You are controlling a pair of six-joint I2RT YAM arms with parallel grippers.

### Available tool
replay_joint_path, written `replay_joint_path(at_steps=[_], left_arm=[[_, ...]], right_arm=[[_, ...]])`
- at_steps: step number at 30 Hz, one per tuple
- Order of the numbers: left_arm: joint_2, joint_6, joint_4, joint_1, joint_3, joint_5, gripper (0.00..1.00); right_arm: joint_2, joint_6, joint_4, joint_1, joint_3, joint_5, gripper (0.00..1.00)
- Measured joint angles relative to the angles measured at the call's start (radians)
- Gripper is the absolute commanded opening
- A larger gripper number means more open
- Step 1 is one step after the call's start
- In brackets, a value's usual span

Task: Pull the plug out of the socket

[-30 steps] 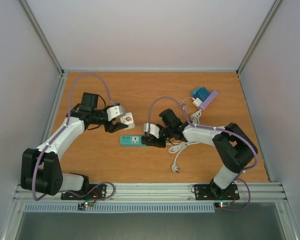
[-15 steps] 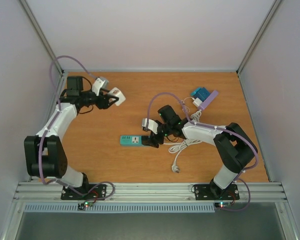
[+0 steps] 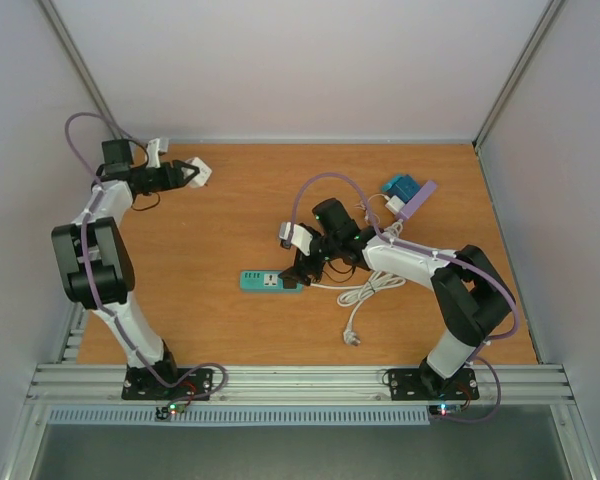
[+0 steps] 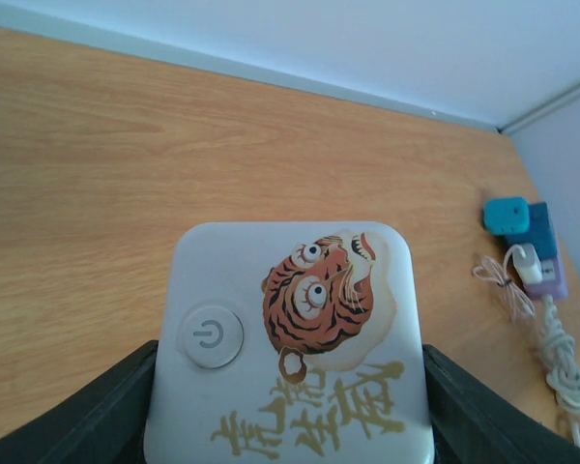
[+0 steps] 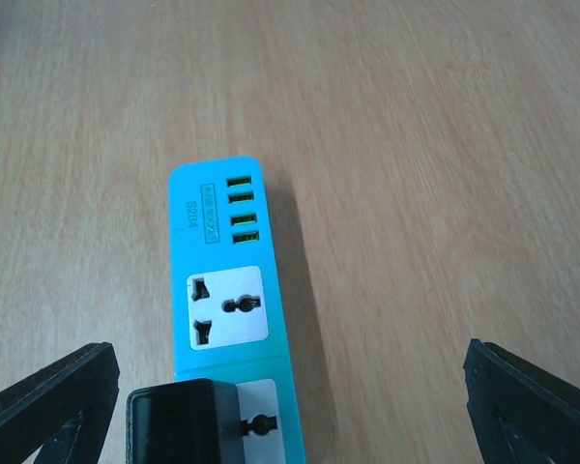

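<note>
As far as the views show, you have the main step done. The white plug (image 4: 288, 348), the one with the tiger print and a power button, is out of the teal socket strip (image 5: 227, 290). It is held at the far left of the tabletop (image 3: 240, 215), well apart from the strip, which lies near the middle. The left jaws are closed on the plug, with a dark finger pressed against each of its sides. The right jaws stand wide open over the strip's right end, with the strip between them, and they grip nothing; you can't tell from here whether they brush it. The universal socket (image 5: 228, 307) facing the right wrist camera is empty. A black block (image 5: 169, 420) covers the next socket along, and whether that is another plug can't be told. At most, what looks left is setting the plug down and letting go.
</note>
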Motion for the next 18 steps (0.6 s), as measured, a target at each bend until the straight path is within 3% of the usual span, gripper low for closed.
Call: replay_joint_path(at_steps=[18], left_arm=[[0.296,0.034,-0.062,0.109,0.225,-0.118,0.39]], right_arm=[[-0.014,0.048,-0.034,0.0,0.004,0.048,0.98]])
